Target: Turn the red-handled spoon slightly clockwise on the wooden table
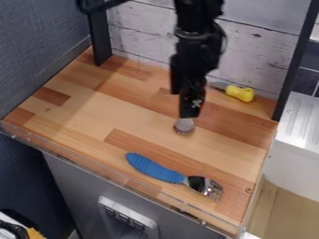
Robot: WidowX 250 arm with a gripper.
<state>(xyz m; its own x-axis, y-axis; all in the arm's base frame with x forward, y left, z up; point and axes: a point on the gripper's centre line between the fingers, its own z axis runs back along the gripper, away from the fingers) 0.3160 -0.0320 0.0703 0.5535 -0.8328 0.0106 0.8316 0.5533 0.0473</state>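
Claw: centre of the frame; I cannot tell whether it is released or clenched.
Round metal piece: just beneath the claw; I cannot confirm contact.
Blue-handled fork: lower centre, near the transparent front lip.
Yellow-handled tool: upper right, between 2 black posts.
White ridged unit: right edge.
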